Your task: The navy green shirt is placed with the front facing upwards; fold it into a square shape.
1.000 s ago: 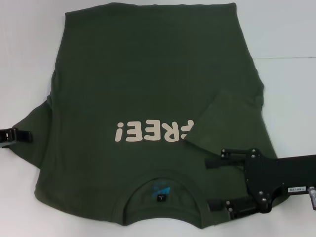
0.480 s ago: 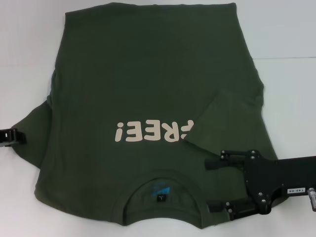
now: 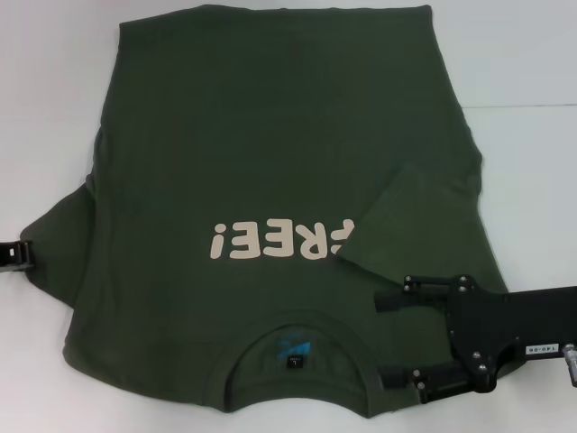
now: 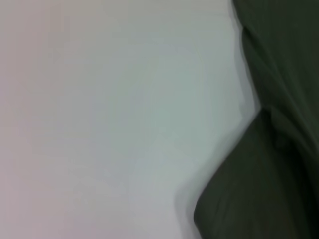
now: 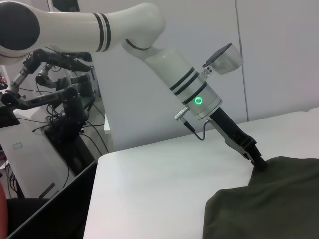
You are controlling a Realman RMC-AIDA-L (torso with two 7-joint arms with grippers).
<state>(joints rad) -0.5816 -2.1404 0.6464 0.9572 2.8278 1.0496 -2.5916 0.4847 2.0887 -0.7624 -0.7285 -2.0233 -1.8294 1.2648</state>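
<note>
Lying front-up on the white bench (image 3: 523,54), the olive green shirt (image 3: 270,162) is showing cream lettering, one sleeve folded inward, the right end effector (image 3: 389,338) spreading wide.

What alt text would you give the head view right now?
A dark olive-green T-shirt lies front-up on a white table, "FREE!" lettering upside down, right sleeve folded inward. The right claw rests open over the shoulder; the left claw sits beside the left sleeve.
</note>
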